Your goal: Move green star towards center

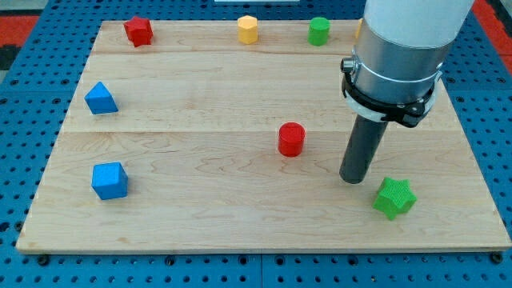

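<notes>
Near the view's bottom right, my tip is sitting just left of green star, apart; no tool showing.

On the surface, the green star lies at the view's lower right, just right of my tip, with the red cylinder left of the tip.

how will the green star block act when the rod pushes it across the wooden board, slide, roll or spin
The green star-shaped block sits flat and low on the smooth wooden board, so it will probably slide, not roll or tip. Its points make an uneven edge, so an off-centre push would likely spin it. My tip stands just to its upper left, seemingly apart, on the centre side.
</notes>
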